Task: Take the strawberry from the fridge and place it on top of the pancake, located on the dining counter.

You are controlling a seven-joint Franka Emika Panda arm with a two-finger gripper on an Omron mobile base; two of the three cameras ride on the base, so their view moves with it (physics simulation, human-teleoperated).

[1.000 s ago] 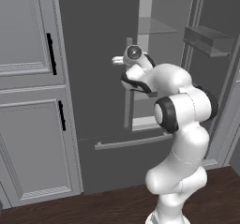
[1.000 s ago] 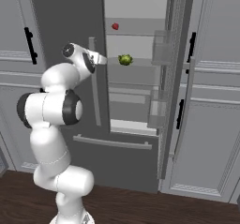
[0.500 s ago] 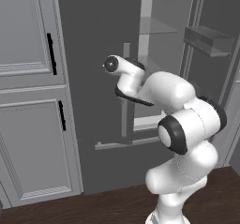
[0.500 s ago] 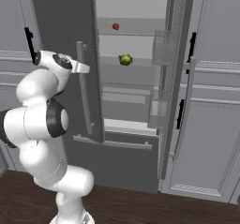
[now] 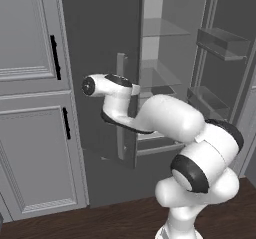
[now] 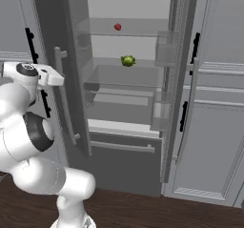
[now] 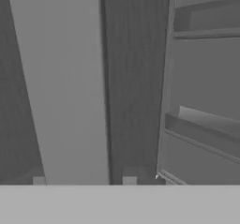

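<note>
The tall dark grey fridge's left door (image 6: 71, 79) had swung partly open. The end effector (image 7: 84, 181) straddled its silver handle (image 7: 65, 87), grip loosening. The tiny red strawberry (image 6: 117, 26) sat reachable on the far upper shelf.

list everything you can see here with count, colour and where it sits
fridge: one, dark grey, both doors open, pale inside with glass shelves
left door handle: one, silver, upright on the open left door; in the hand view it runs up between the finger tips
strawberry: one, red, upper shelf
green fruit: one, shelf below the strawberry
door bins: several, clear, inside the right door
cabinets: light grey panels, black handles, either side of the fridge
floor: dark wood
gripper: one, around the handle
arm: one, white, dark joints
</note>
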